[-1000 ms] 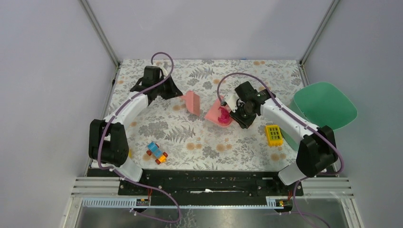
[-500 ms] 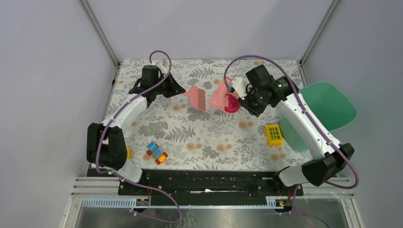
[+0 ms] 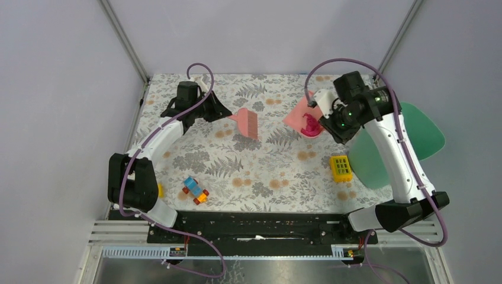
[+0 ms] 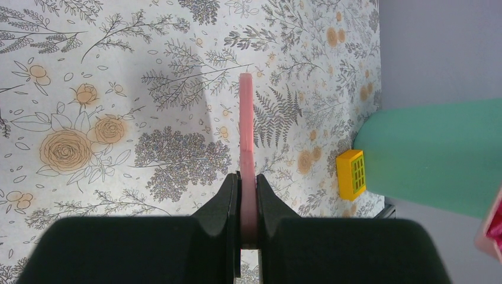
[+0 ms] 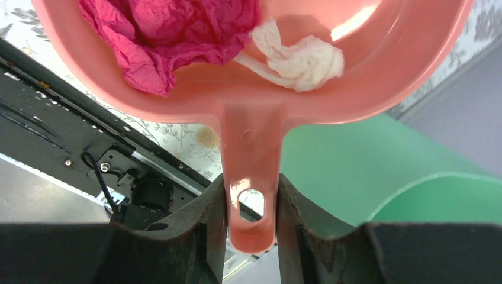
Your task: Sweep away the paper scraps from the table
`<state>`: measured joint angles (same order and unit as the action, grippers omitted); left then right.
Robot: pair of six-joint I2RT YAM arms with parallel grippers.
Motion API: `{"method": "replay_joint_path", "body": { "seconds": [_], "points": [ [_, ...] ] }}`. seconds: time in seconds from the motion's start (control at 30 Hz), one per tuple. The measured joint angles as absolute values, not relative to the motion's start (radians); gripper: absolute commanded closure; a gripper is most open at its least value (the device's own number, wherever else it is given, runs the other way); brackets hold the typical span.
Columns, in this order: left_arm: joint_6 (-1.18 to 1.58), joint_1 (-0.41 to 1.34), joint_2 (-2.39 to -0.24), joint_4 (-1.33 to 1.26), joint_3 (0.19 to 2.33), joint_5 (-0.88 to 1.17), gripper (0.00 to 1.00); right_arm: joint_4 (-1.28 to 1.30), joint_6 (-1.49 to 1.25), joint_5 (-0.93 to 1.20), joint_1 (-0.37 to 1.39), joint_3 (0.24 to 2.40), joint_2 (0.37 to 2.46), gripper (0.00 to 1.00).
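Note:
My right gripper is shut on the handle of the pink dustpan, held in the air above the table's right side. In the pan lie paper scraps: a large crumpled magenta scrap and a white one; the magenta also shows from above. My left gripper is shut on a flat pink brush, held edge-on over the table. The table has a white cloth with grey ferns and orange flowers. I see no loose scraps on it.
A green bin stands off the table's right edge, also seen in both wrist views. A yellow grid-topped block lies near it. Colourful toy bricks lie at the front left.
My right arm has lifted the dustpan with its scraps and carried it right, toward the green bin. My left gripper with the brush has stayed almost still.

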<state>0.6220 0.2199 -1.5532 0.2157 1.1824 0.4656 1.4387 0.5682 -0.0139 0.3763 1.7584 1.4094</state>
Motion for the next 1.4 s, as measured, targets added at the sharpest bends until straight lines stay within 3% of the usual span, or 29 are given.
{"method": "replay_joint_path", "body": {
  "seconds": [0.27,1.0,1.4],
  "points": [
    [0.622,0.220,-1.556,0.216,1.182,0.474,1.00,1.459,0.646,-0.010,0.083,1.785,1.408,1.00],
    [0.630,0.220,-1.575,0.215,1.182,0.521,1.00,1.477,0.820,0.019,-0.346,1.927,1.400,1.00],
    [0.631,0.220,-1.575,0.215,1.182,0.528,1.00,1.477,1.065,-0.012,-0.646,1.948,1.419,1.00]
  ]
}}
